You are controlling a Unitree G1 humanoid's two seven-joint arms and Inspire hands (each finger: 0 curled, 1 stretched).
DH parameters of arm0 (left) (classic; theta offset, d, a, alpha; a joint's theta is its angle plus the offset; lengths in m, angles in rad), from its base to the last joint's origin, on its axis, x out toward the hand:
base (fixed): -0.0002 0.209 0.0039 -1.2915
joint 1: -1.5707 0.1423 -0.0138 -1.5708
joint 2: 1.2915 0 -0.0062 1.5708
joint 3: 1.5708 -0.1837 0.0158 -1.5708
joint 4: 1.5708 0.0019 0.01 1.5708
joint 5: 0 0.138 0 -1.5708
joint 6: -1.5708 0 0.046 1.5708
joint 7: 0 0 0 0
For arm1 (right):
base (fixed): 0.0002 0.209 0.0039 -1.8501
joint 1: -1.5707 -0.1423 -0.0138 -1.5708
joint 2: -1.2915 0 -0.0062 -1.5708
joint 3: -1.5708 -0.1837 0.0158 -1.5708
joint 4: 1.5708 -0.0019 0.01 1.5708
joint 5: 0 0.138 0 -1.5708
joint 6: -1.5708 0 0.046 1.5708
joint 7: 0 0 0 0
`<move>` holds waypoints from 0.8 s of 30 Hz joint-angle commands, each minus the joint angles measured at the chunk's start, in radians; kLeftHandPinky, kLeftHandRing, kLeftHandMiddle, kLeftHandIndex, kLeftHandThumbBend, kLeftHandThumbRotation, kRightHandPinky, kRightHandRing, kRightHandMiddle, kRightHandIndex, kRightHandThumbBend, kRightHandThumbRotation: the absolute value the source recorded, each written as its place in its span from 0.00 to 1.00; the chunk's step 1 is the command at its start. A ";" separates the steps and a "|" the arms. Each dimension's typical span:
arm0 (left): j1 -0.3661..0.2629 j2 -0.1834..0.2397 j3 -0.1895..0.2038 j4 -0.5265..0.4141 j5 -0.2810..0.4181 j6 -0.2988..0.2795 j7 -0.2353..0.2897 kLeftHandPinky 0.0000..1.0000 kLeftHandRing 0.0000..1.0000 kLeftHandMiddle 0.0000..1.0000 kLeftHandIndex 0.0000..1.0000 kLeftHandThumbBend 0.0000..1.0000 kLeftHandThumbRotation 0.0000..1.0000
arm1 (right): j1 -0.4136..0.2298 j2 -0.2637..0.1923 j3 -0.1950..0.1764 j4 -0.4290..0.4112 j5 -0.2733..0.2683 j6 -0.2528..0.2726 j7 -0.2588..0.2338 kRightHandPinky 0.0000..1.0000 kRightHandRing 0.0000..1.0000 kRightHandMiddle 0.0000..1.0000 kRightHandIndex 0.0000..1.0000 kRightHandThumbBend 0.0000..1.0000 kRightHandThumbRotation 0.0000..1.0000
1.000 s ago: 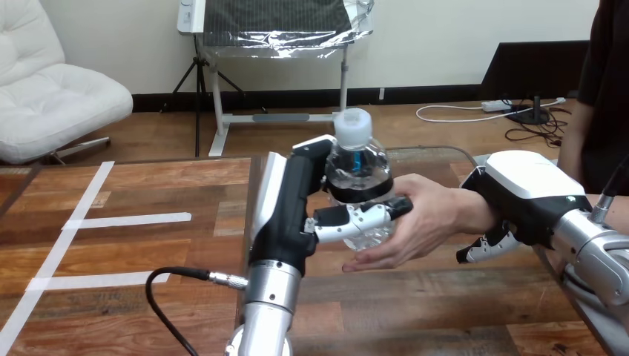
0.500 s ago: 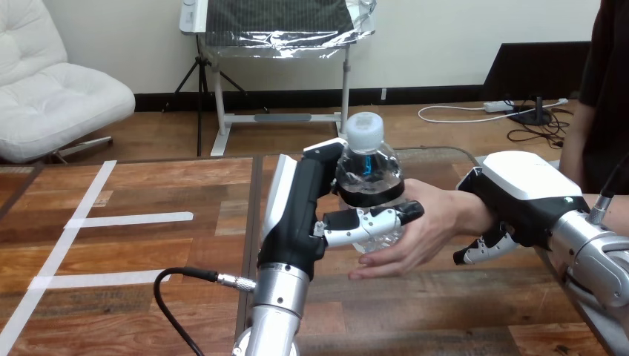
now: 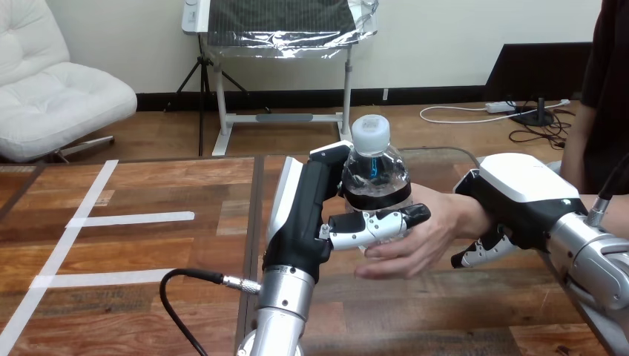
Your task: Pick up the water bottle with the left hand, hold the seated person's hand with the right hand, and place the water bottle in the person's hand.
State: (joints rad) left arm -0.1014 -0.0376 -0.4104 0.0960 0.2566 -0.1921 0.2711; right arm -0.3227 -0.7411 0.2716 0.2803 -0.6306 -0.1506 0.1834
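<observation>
Bottle (image 3: 374, 172) sits clasped in left robot hand (image 3: 303, 215).

Wooden table (image 3: 148, 185), white tape strips (image 3: 133, 219)

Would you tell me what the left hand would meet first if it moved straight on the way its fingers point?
Most likely the person's hand: the left hand, curled round the water bottle, points at that palm, though depth is unclear.

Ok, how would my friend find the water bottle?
Over the middle of the wooden table, find the robot's left hand. The water bottle stands upright in its grip, beside the person's hand. It alone is clear, with a white cap.
</observation>
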 commanded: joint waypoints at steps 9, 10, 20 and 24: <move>-0.072 -0.143 -0.034 0.026 -0.004 -0.049 0.036 0.35 0.39 0.43 0.43 0.71 0.00 | -0.036 -0.008 -0.043 -0.011 0.002 0.020 -0.008 0.13 0.20 0.28 0.31 0.75 0.00; -0.073 -0.143 -0.034 0.028 -0.005 -0.050 0.036 0.35 0.39 0.43 0.43 0.71 0.00 | -0.036 -0.007 -0.044 -0.011 0.003 0.019 -0.008 0.13 0.20 0.27 0.31 0.75 0.00; -0.072 -0.138 -0.037 0.028 -0.012 -0.050 0.029 0.35 0.39 0.42 0.43 0.71 0.00 | -0.039 -0.007 -0.043 -0.013 -0.002 0.029 0.002 0.13 0.20 0.28 0.31 0.75 0.00; -0.072 -0.136 -0.039 0.028 -0.015 -0.048 0.029 0.34 0.39 0.42 0.43 0.70 0.00 | -0.040 -0.007 -0.043 -0.011 -0.003 0.029 0.002 0.13 0.20 0.28 0.31 0.75 0.00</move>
State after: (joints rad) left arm -0.1038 -0.0366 -0.4222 0.1281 0.2458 -0.2005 0.2935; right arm -0.3212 -0.7365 0.2724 0.2802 -0.6302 -0.1497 0.1922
